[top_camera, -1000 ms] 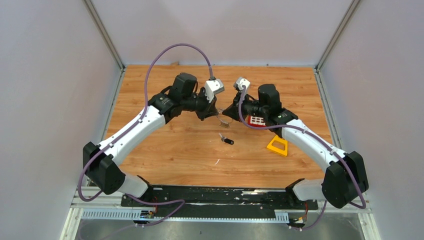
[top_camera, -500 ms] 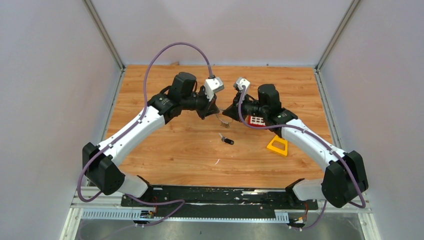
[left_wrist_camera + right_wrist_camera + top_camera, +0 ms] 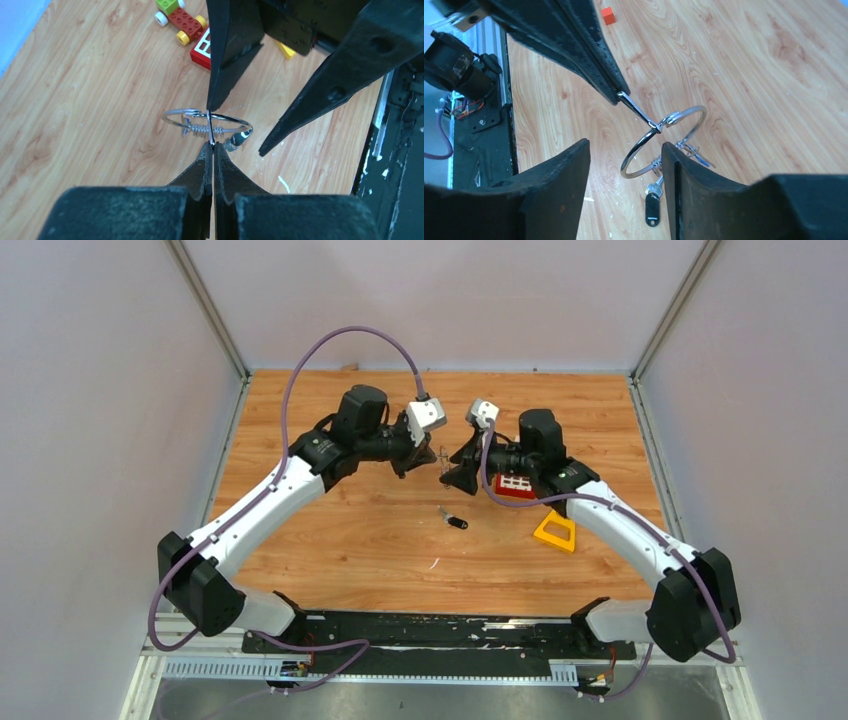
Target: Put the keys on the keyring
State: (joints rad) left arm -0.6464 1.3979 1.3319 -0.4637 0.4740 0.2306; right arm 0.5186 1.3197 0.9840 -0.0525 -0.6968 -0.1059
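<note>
Pinching keyring [image 3: 199,129], L claw [image 3: 212,145] shut; R claw [image 3: 625,145] wide open

Left hand [image 3: 427,454] facing right hand [image 3: 450,464], tips close, black-headed key [image 3: 455,521] lying nearer, yellow frame [image 3: 555,531] rightward

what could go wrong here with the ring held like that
The left gripper pinches the keyring only at its fingertips, on thin wire, so it may twist or slip out if the open right gripper nudges it. The key lies on the table below, held by neither gripper; a dropped ring could knock it aside.
</note>
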